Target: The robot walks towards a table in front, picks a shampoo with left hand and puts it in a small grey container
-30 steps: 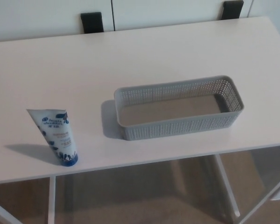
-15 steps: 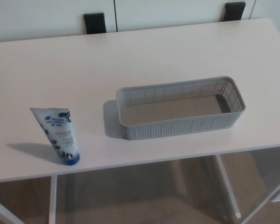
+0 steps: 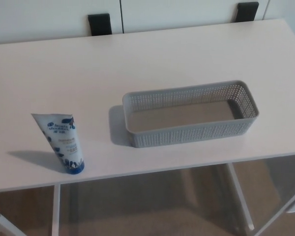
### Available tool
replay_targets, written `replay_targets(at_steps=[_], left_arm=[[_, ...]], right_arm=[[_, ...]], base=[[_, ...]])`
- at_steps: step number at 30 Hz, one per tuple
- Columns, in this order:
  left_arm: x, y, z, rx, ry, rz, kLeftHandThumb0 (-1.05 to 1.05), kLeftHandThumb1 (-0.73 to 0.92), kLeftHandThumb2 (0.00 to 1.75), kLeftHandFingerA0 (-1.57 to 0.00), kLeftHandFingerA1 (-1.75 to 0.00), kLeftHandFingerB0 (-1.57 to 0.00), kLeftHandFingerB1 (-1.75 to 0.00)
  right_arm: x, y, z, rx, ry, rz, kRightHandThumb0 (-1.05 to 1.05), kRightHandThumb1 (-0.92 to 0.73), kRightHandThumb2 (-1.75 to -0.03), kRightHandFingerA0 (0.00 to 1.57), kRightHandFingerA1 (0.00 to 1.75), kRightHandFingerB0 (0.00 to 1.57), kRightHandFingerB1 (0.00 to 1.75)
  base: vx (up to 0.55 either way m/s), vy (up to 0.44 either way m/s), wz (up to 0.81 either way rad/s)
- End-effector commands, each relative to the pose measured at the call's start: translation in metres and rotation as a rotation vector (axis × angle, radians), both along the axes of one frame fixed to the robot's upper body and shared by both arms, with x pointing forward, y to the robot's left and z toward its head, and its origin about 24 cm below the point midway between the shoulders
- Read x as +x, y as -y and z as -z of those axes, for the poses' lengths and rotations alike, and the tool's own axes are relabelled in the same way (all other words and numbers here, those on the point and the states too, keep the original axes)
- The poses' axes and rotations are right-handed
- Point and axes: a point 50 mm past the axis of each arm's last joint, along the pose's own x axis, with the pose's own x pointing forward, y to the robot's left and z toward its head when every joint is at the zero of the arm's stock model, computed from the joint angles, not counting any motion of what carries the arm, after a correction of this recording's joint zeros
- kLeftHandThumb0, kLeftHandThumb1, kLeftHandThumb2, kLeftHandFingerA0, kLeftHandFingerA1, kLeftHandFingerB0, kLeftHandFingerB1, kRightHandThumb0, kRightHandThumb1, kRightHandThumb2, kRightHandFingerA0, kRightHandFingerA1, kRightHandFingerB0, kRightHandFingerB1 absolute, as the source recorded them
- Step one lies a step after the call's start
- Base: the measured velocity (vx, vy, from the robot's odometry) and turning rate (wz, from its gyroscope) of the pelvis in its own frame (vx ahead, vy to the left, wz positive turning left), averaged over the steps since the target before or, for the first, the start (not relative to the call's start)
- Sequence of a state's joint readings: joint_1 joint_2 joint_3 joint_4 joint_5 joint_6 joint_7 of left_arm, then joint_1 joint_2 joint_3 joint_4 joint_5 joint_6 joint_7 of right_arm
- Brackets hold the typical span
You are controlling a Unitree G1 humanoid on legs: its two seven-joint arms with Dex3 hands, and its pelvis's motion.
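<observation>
1. We see a smooth, matt white bench (image 3: 152, 54), like laminate.
2. We see a grey container (image 3: 191, 114) of matt plastic, its walls perforated in a fine mesh.
3. We see a shampoo (image 3: 63, 141) tube of smooth, slightly glossy white plastic with blue print.

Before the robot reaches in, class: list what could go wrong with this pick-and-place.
1. The shampoo tube stands on its small blue cap near the front edge of the table; a clumsy touch could tip it over or off.
2. The grey container is narrow; a tube released crosswise could catch on its rim.
</observation>
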State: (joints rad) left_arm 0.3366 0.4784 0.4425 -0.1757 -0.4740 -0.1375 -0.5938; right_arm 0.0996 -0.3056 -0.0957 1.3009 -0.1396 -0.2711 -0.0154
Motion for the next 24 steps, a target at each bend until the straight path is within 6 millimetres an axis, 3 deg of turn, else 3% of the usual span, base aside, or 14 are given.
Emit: replay_targets(at_steps=[1,2,3,8,14,17,18,21,24], left_arm=[[0.032,0.003,0.008,-0.109,-0.089,0.051,-0.34,0.3,0.86,-0.07,-0.59,-0.03,-0.57],[0.038,0.0,0.014,-0.081,-0.107,0.045,-0.57,0.48,0.6,0.0,-0.69,0.0,-0.52],[0.04,-0.001,0.019,-0.07,-0.127,0.044,-0.58,0.36,0.72,0.0,-0.58,0.0,-0.43],[0.047,-0.006,0.034,-0.062,-0.203,0.034,-0.68,0.39,0.66,0.0,-0.4,0.0,-0.19],[0.058,-0.011,0.056,0.037,-0.286,-0.029,-0.73,0.45,0.75,0.0,-0.4,0.0,-0.19],[0.06,-0.013,0.064,0.03,-0.303,-0.041,-0.68,0.39,0.67,0.0,-0.38,0.0,-0.14],[0.062,-0.015,0.07,0.028,-0.326,-0.063,-0.49,0.44,0.6,0.0,-0.37,0.0,-0.11],[0.066,-0.016,0.074,0.032,-0.343,-0.078,-0.66,0.4,0.7,0.0,-0.41,0.0,-0.16],[0.072,-0.016,0.075,0.024,-0.343,-0.073,-0.69,0.43,0.73,0.0,-0.4,0.0,-0.17]], right_arm=[[-0.004,0.015,-0.007,-0.015,0.0,0.05,-0.28,-0.67,-0.59,0.75,0.48,0.56,0.41],[-0.005,0.016,-0.007,-0.013,0.004,0.051,-0.29,-0.67,-0.59,0.73,0.47,0.56,0.41],[-0.007,0.016,-0.007,-0.015,0.003,0.054,-0.29,-0.67,-0.59,0.74,0.48,0.57,0.42],[-0.012,0.016,-0.006,-0.007,0.0,0.086,-0.3,-0.67,-0.6,0.76,0.47,0.56,0.41],[-0.009,0.016,-0.008,-0.02,0.006,0.042,-0.29,-0.68,-0.59,0.75,0.48,0.57,0.42],[-0.01,0.015,-0.007,-0.021,0.001,0.057,-0.3,-0.68,-0.6,0.76,0.48,0.57,0.42],[-0.011,0.016,-0.007,-0.022,0.002,0.066,-0.29,-0.67,-0.6,0.76,0.48,0.58,0.42],[-0.011,0.016,-0.007,-0.022,0.0,0.063,-0.29,-0.66,-0.6,0.77,0.48,0.58,0.42],[-0.003,0.017,-0.008,-0.021,0.012,0.06,-0.3,-0.67,-0.59,0.75,0.48,0.58,0.42]], base=[[0.0,0.0,0.0],[0.0,0.0,0.0],[0.0,0.0,0.0],[0.0,0.0,0.0],[0.0,0.0,0.0],[0.0,0.0,0.0],[0.0,0.0,0.0],[0.0,0.0,0.0],[0.0,0.0,0.0]])
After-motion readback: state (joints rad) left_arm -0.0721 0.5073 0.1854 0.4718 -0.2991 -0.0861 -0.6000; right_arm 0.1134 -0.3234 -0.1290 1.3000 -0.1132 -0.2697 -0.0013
